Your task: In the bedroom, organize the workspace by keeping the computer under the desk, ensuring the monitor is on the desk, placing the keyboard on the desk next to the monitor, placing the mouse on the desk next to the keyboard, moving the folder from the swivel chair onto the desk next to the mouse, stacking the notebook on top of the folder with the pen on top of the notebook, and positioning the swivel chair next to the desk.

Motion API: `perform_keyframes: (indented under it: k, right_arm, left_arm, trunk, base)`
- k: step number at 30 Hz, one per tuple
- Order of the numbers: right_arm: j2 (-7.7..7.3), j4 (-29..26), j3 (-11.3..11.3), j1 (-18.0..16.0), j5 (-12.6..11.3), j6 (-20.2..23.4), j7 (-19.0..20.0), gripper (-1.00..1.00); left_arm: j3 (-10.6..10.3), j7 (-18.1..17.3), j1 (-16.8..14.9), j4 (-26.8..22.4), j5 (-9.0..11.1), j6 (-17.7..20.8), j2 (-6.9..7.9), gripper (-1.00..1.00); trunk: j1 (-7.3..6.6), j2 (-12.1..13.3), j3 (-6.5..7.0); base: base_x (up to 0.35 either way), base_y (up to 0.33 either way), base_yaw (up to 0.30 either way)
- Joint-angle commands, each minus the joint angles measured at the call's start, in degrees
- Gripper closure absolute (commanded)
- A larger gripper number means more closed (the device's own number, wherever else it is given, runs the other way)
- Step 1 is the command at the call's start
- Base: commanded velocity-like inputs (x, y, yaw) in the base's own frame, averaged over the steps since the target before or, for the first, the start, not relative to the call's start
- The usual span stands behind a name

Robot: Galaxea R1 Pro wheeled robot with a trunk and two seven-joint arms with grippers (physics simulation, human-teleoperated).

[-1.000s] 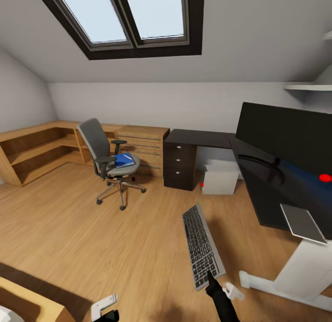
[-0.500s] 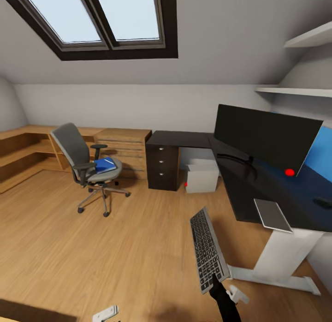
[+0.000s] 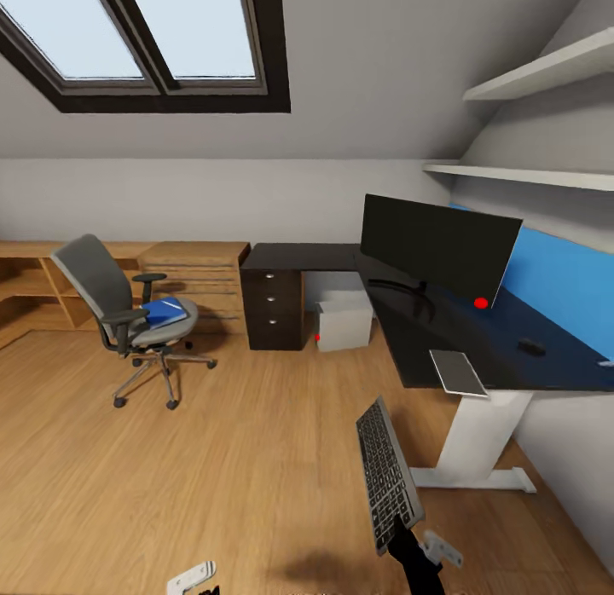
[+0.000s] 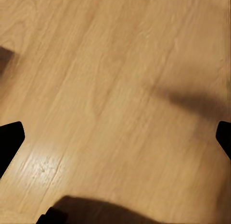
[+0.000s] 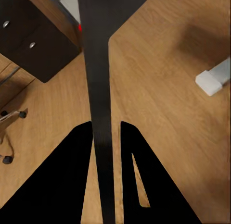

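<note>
The right gripper (image 3: 399, 534) had its fingers (image 5: 72, 185) clamped on the keyboard (image 3: 386, 473), held above the floor near the worktop (image 3: 443, 343); the left gripper's (image 4: 115, 137) fingers stood wide.

View swung right: chair (image 3: 115, 309) with folder (image 3: 163, 311) now at left edge, formerly left of centre. Worktop (image 3: 477, 348) with monitor (image 3: 435, 247) shifted from right edge toward centre-right. More fully in frame: mouse (image 3: 530, 348), blue wall panel (image 3: 558, 280), two shelves (image 3: 546, 71). Keyboard (image 3: 388, 473) unmoved relative to right gripper (image 3: 408, 540).
</note>
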Motion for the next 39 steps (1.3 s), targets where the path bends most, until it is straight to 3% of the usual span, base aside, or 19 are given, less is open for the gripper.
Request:
perform_keyframes:
  k: [1, 7, 19, 23, 27, 39]
  right_arm:
    - [0.07, 0.06, -0.32, -0.07, -0.21, -0.05, 0.28, 1.0]
    - [0.22, 0.13, 0.05, -0.07, -0.14, -0.12, -0.42, 1.0]
    - [0.4, 0.88, 0.13, -0.07, -0.13, -0.12, -0.52, 1.0]
    - [0.85, 1.31, 1.68, -0.07, 0.9, -0.05, -2.36, 1.0]
    - [0.56, 1.43, 0.44, -0.03, 0.42, -0.4, -2.32, 1.0]
    - [0.36, 1.58, 0.12, 0.02, 0.39, -0.57, -0.94, 1.0]
  left_arm:
    - [-0.47, 0.54, -0.03, -0.12, 0.5, -0.64, 0.09, -1.0]
    - [-0.72, 0.58, -0.03, -0.12, 0.42, -1.6, -0.04, -1.0]
    - [-0.73, 0.33, -0.03, 2.81, -0.91, -1.94, -0.13, -1.0]
    - [-1.03, 0.55, -0.03, 2.19, -1.84, -3.17, -1.43, -1.0]
    - [-1.01, 0.44, -0.03, 1.97, -1.83, -3.82, -2.52, -1.0]
    - [-1.08, 0.32, -0.03, 2.15, -1.85, -7.67, -2.67, -1.0]
  trunk:
    - [-0.01, -0.04, -0.06]
    - [-0.01, -0.04, -0.06]
    - [-0.01, -0.04, -0.06]
    - [-0.01, -0.04, -0.06]
    - [-0.01, -0.04, -0.06]
    - [-0.01, -0.04, -0.06]
  base:
    - [-0.05, 0.049, -0.262]
    - [-0.019, 0.018, -0.204]
    - [0.113, 0.12, -0.015]
    - [0.0, 0.0, 0.0]
    - [0.0, 0.0, 0.0]
    - [0.208, 0.166, 0.0]
